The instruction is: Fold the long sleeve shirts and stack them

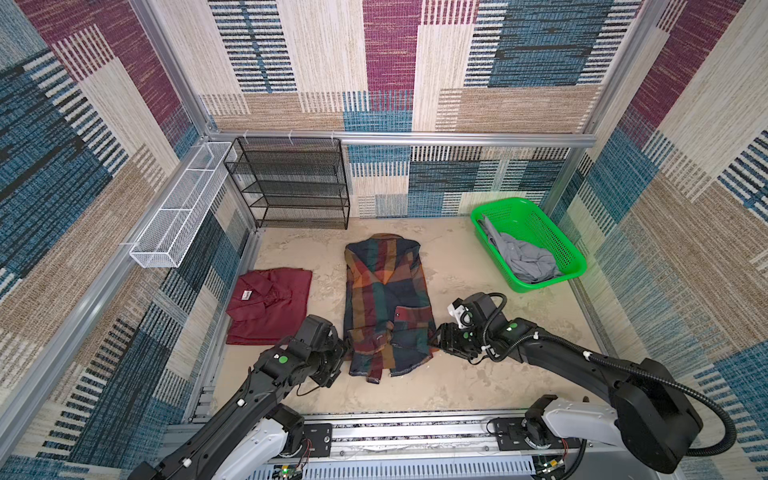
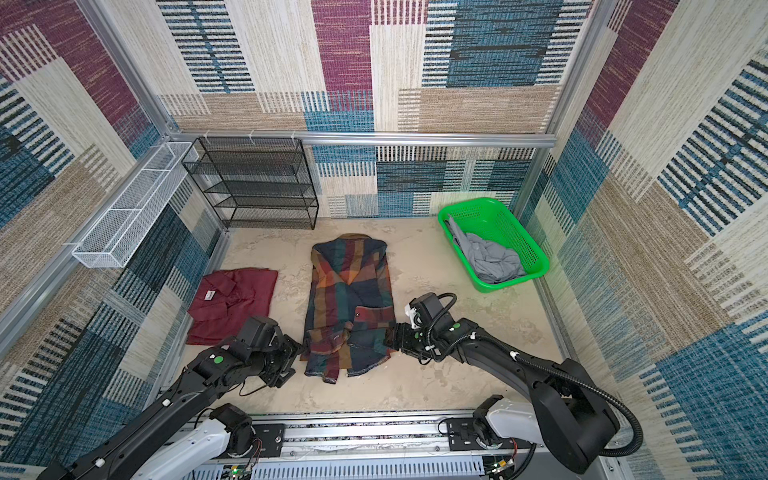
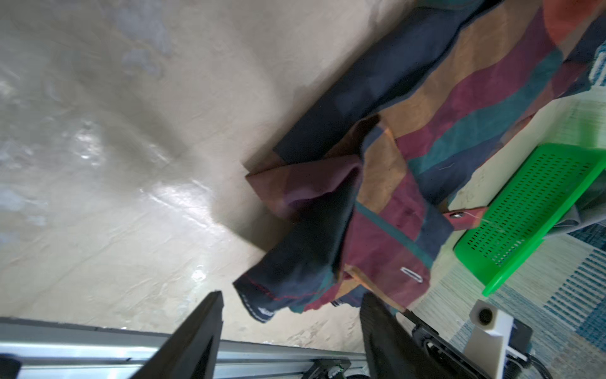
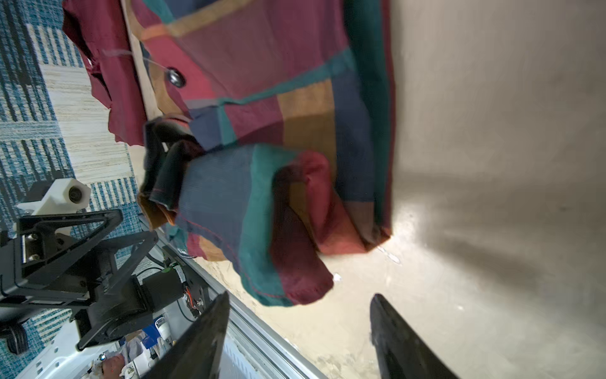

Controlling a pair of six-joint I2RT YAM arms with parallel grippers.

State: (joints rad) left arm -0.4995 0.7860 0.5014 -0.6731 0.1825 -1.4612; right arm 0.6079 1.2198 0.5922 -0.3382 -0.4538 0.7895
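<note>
Plaid shirt [image 1: 386, 291] is laid long in the middle of the counter [image 1: 478, 266], between the maroon shirt [image 1: 270, 307] and the green basket [image 1: 540, 286] where the grey shirt [image 1: 528, 259] is kept. Jaws of the left arm [image 1: 286, 361] and the right arm [image 1: 519, 336] are spread, nothing pinched, maybe just touching its bunched near hem. Soft, floppy cloth is expected; hem corners should be pinched.

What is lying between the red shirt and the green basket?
The plaid shirt lies lengthwise between red shirt and green basket, bare table on each side; both top views show it.
</note>
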